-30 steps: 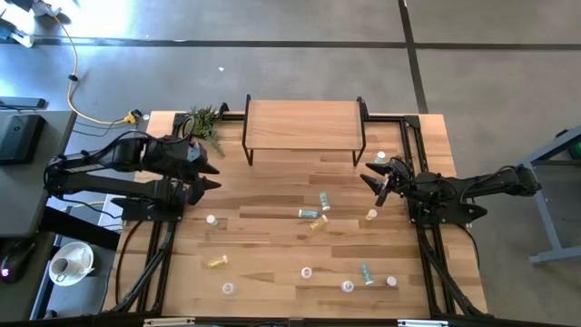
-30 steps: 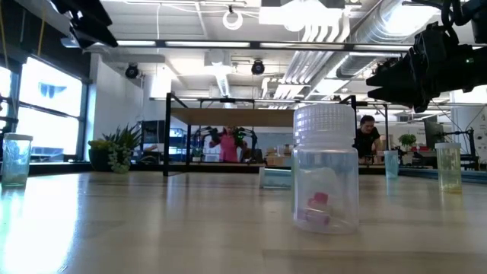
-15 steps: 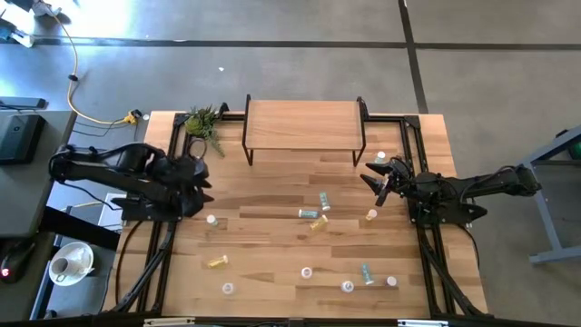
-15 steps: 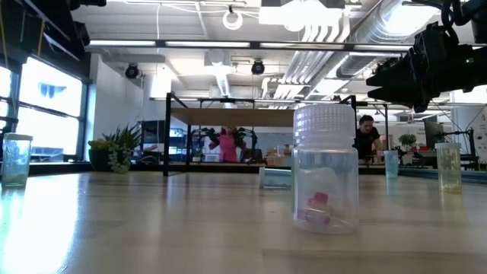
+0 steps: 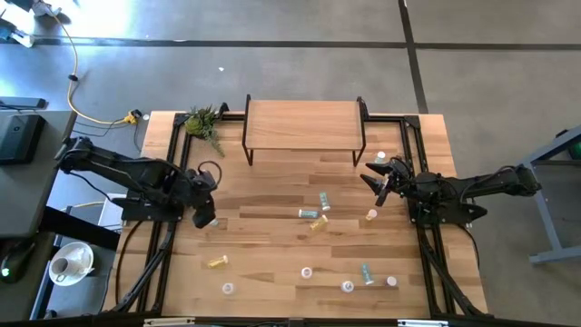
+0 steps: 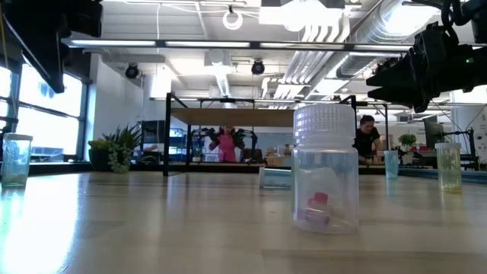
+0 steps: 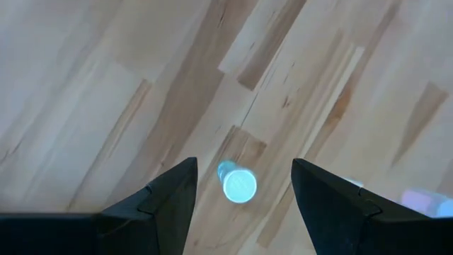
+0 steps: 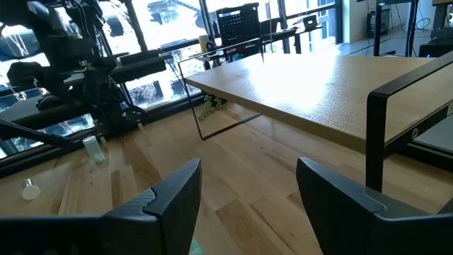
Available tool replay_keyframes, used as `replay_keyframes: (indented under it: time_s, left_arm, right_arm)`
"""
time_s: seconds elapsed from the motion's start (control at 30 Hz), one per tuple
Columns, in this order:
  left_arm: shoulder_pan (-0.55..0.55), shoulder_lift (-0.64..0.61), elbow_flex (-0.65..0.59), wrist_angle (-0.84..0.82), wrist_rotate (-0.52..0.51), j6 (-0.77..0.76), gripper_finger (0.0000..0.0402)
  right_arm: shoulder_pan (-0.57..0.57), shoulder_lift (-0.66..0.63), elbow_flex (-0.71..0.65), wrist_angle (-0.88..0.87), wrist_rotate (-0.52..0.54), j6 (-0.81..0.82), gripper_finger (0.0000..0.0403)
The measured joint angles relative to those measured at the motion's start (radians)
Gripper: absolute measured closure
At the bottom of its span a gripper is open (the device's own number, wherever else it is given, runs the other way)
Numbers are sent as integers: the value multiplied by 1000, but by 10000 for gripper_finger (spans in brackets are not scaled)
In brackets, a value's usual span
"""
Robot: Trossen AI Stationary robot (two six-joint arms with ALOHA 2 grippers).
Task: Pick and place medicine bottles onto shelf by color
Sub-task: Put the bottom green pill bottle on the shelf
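Medicine bottles lie scattered mostly over the table's lower half, from about 8 to 4 o'clock of its centre; none sits on the shelf (image 5: pixel 304 123) at 12. We judge them light, rigid, smooth plastic, apt to roll or tip, so grip across the body just under the cap. Left gripper (image 5: pixel 205 216) hangs at 9 o'clock, jaws wide and empty, right above the light blue bottle (image 7: pixel 238 184), upright. Right gripper (image 5: pixel 379 186) waits at 3 o'clock, also spread, holding nothing. Only the left wrist view shows that bottle centred between the fingers; high view shows its cap peeking out beside the gripper. Low view alone shows pills inside a clear bottle (image 6: pixel 325 171).
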Motion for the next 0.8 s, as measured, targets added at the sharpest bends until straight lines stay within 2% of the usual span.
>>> replay_keyframes:
  time_s: [0.6, 0.8]
  left_arm:
    - [-82, 202, 0, -43, -14, -239, 184]
    - [-122, 248, 0, -44, -14, -270, 184]
  right_arm:
    - [0, 0, 0, 0, 0, 0, 181]
    - [0, 0, 0, 0, 0, 0, 181]
